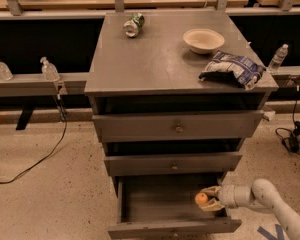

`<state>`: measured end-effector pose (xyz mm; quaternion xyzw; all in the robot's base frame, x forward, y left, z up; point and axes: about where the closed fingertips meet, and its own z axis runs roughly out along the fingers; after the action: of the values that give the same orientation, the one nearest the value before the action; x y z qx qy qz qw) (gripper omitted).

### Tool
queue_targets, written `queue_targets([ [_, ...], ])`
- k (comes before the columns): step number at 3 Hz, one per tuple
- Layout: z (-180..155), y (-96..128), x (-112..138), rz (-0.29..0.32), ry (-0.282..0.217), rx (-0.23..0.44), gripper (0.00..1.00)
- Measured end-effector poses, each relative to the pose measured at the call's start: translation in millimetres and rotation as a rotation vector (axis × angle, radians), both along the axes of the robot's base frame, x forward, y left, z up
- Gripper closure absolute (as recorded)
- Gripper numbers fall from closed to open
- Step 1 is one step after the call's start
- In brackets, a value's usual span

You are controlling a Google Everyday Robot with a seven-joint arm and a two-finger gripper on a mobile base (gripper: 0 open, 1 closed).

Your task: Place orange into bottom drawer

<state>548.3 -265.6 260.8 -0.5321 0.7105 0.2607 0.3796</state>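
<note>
1. Gripper [208, 199] was low at the cabinet's [175, 129] front-right, w/ the arm [275, 204] coming in from the right. Its fingers were clamped on the orange [201, 198].
2. Orange was held inside the pulled-out bottom drawer [160, 204], near its right wall. Couldn't tell if it touched the drawer floor.
3. Middle drawer [172, 163] and top drawer [177, 126] were pushed in. The middle one's front sat just above the gripper.
4. On the tabletop [155, 59]: crushed can [132, 25] near the back edge, left of centre; white bowl [203, 39] toward the back-right corner; chip bag [232, 69] at the right edge near the front-right corner.
5. Off the table: two bottles [49, 70] on a rail to the left and one bottle [278, 58] to the right. There was a cable [40, 159] on the floor at left and more cables [292, 139] at right.
</note>
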Motion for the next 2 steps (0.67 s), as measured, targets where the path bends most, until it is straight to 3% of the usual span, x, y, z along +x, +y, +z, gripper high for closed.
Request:
queue_targets([
  [1, -29.4, 20.6, -1.5, -0.114, -0.006, -0.005, 0.82],
  [2, -46.6, 26.9, 17.6, -0.23, -0.049, -0.023, 0.58],
])
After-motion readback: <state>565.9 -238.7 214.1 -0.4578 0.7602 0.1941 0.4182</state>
